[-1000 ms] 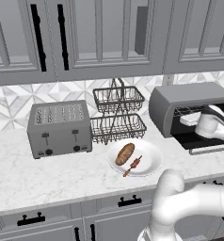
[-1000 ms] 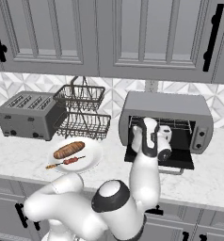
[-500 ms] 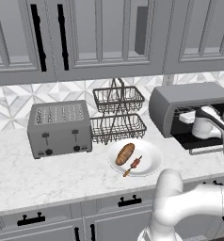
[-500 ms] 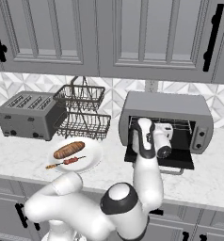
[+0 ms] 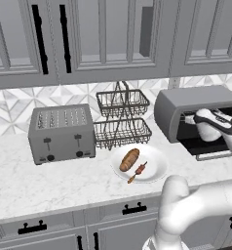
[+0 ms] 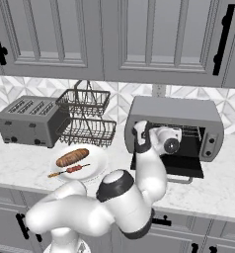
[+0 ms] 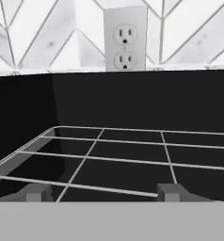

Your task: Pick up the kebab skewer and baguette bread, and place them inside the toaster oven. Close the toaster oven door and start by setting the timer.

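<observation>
Your claw (image 6: 139, 132) sits at the open toaster oven (image 6: 175, 128) mouth; can't tell if its tips are apart. Kebab skewer (image 5: 137, 172) and baguette bread (image 5: 129, 159) lie on the plate (image 5: 157, 166) on the tabletop. Skewer's probably light and thin, so pinch mid-stick; the wire baskets (image 5: 121, 118) crowd behind.

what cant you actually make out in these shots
- Tool: in the hand view its tips barely rise at the bottom edge, so open or shut is unclear; in both base views the wrist hides it.
- Toaster oven controls: too small to read in the right base view.
- Kebab skewer chunks: too small to count.
</observation>
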